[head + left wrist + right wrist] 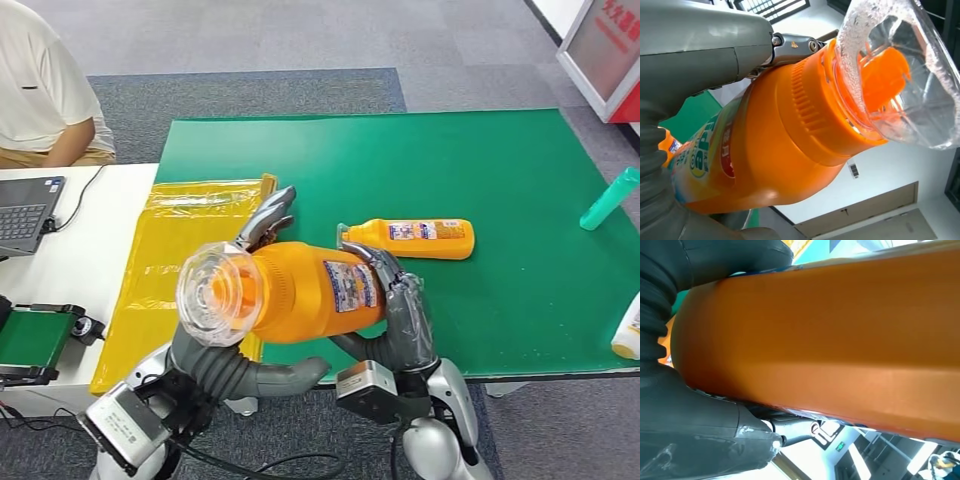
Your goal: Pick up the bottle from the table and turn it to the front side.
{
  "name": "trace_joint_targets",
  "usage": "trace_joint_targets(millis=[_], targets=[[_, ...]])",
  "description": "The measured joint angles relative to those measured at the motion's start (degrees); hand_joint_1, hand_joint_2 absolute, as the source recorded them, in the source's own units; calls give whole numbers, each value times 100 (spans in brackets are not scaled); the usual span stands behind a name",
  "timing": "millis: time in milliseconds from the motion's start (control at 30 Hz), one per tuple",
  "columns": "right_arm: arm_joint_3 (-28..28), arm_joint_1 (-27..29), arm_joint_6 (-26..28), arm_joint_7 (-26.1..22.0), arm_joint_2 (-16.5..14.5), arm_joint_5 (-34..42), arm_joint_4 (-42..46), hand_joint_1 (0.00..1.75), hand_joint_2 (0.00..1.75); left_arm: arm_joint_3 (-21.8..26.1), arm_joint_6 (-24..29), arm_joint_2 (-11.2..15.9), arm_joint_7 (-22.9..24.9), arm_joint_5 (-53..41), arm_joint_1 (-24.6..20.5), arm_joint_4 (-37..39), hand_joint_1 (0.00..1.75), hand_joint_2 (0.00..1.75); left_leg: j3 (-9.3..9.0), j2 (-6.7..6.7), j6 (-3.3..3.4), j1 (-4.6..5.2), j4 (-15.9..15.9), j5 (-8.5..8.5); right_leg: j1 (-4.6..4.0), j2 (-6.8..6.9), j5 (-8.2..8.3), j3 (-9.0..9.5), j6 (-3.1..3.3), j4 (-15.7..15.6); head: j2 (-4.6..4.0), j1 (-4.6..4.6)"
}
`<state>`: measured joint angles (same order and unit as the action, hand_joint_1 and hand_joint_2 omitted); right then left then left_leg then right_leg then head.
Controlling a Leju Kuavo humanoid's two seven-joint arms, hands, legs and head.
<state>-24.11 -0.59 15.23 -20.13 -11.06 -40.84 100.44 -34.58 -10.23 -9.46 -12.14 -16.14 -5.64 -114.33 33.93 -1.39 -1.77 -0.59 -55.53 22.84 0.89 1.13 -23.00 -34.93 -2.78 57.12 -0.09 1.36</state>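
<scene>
I have the orange detergent bottle (302,292) lifted off the green worktop (521,290), lying level between both hands: my left hand (260,228) grips the neck end below the clear cap (215,295), my right hand (396,300) clasps the base. To bring the label forward, I'd roll it slowly, keeping one hand firm so it can't slip

A second orange bottle (413,238) lies on its side on the green mat (483,160). A teal bottle (610,199) rests near the mat's right edge. A yellow bag (155,260) lies beside the mat; a laptop (26,210) sits on the white counter (83,270), a person (41,90) behind.
</scene>
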Motion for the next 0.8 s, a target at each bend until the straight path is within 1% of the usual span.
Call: trace_joint_targets(millis=[433, 600, 800], targets=[[-30, 18, 58, 96, 27, -25, 146, 175, 175, -46, -31, -1, 20, 279, -1, 60, 0, 175, 0, 0, 0, 0, 0, 0, 0, 0, 0, 0, 0, 0, 0, -1], [-25, -50, -21, 113, 31, 126, 383, 175, 175, -41, -31, -19, 37, 713, 3, 215, 0, 175, 1, 0, 0, 0, 0, 0, 0, 0, 0, 0, 0, 0, 1, -1], [-35, -370, -61, 243, 29, 127, 558, 175, 175, -36, -11, -59, 47, 968, 3, 363, 0, 175, 0, 0, 0, 0, 0, -1, 0, 0, 1, 0, 0, 0, 1, 0]])
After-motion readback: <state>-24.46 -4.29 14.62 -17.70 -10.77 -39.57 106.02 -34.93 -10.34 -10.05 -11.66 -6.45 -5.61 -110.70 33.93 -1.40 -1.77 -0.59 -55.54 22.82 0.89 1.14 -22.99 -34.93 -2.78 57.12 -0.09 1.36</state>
